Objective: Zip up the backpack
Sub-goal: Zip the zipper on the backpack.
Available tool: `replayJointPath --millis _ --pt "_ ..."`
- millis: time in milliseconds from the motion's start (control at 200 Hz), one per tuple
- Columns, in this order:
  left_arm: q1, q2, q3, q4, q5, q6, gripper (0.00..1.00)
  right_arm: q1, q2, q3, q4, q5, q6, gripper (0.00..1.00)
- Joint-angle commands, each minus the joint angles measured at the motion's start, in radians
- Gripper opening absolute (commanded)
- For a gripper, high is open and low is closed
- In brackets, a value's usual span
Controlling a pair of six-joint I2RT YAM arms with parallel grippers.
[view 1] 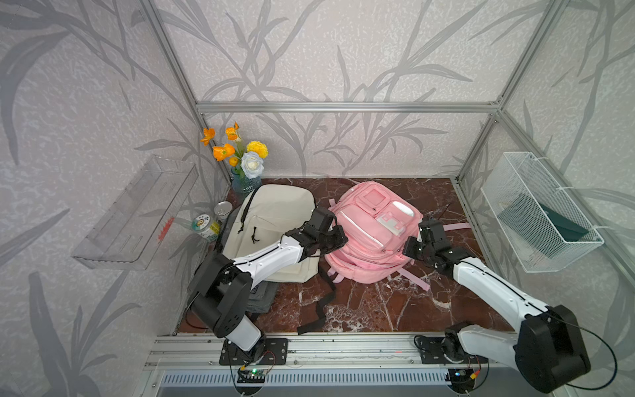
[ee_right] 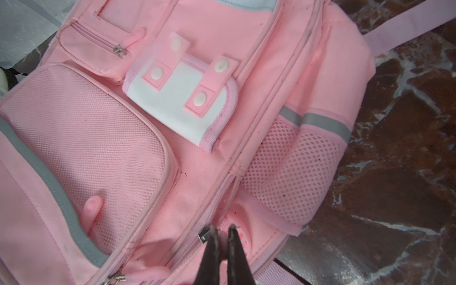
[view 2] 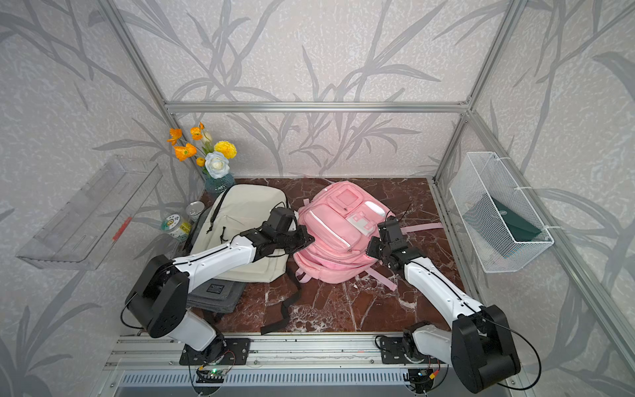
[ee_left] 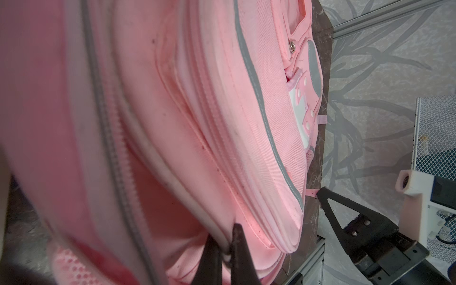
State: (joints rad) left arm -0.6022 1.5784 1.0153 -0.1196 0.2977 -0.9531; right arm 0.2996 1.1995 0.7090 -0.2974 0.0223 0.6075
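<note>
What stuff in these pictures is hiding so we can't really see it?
The grey bag: top views, mostly under the cream backpack and left arm.
The lying can: label too small to read.
The dark thing in the wire basket: behind mesh, unidentifiable.
What the right gripper pinches on the pink backpack: right wrist view, its own fingers cover it.

It looked like a robotics lab's test cell dressed up as a home. An aluminium frame (view 1: 343,107) boxed in a marble-patterned worktop (view 1: 378,309), and leaf-print wallpaper (view 1: 343,51) lined the walls. Robot arms (view 1: 271,256) were bolted to a rail (view 1: 343,345) along the front edge, and a vase of flowers (view 1: 244,165) stood in the far left corner.
</note>
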Motion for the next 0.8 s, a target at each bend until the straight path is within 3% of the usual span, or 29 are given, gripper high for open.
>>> replayJointPath --millis 0,245,575,800 --pt "0.029 0.01 0.049 -0.009 -0.074 0.025 0.0 -0.039 -0.044 -0.005 -0.119 0.13 -0.046 0.0" --pt "0.05 -0.013 0.043 -0.03 -0.097 0.035 0.0 -0.06 -0.104 -0.104 -0.027 0.189 -0.096 0.0" --pt "0.142 -0.128 0.012 -0.109 -0.118 0.073 0.0 -0.074 -0.231 -0.199 0.165 0.065 -0.234 0.0" --pt "0.192 -0.148 0.016 -0.115 -0.094 0.093 0.0 -0.089 -0.282 -0.328 0.285 0.085 -0.165 0.0"
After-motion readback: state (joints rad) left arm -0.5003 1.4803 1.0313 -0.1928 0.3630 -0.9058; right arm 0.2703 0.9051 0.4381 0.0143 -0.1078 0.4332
